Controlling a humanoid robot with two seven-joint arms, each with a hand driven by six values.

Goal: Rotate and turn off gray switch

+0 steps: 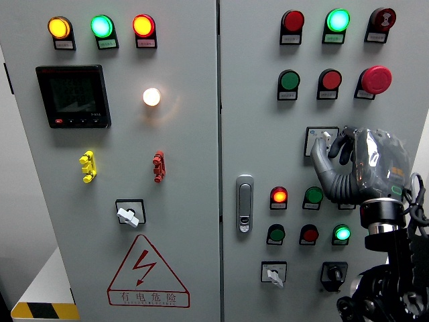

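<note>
Nearest to you was the right arm, coming up from the lower right corner, with the right hand (345, 157) raised against the right-hand cabinet door (268, 134). Its fingers (320, 159) were curled in around the gray switch (323, 137) — the small knob on a square plate sitting mid-panel, just below the green button (289, 80) and red button (330, 79). The hand covered most of the plate, so you couldn't really tell how firmly the knob was pinched, only that the fingertips were on or right at it. No left hand showed anywhere.

My read: that knob would be rigid plastic with a stiff spring detent, small and a bit slick, so you'd want thumb and forefinger on opposite flanks of the lever, not on the flat plate, and twist from the wrist.

Further over on the left door, a similar white switch (128, 215) sat above the warning triangle (147, 274) — not your target.
</note>
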